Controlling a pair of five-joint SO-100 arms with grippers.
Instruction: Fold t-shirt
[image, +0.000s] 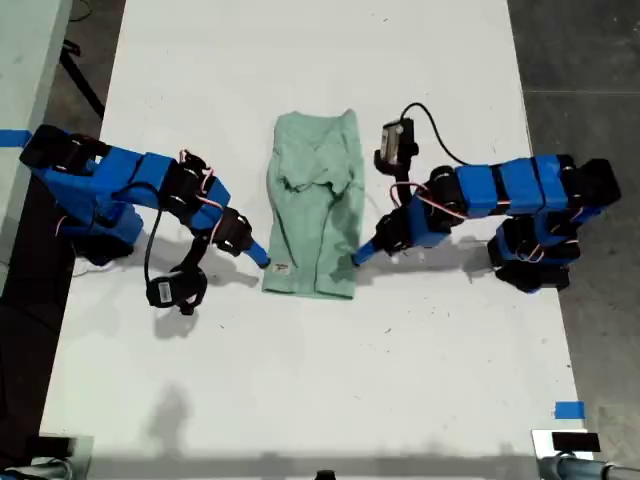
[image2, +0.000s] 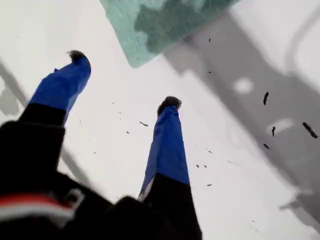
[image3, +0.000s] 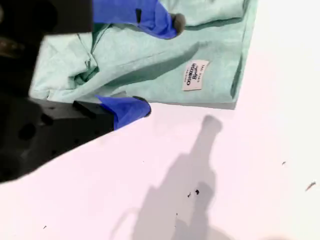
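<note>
A: Second tool (image3: 159, 65): jaws spread, astride the t-shirt's (image: 315, 215) near hem by the label (image3: 195, 75), one finger over the cloth. Nothing pinched.

B: First tool (image2: 122, 79)?

A: Also spread. The opposite hem corner is just ahead of it, clear of the jaws.

B: Shirt's lie?

A: A narrow strip on the worktop (image: 300, 380) between both arms. Its long axis runs away from the tools. I judge the second tool nearer a grip.
</note>
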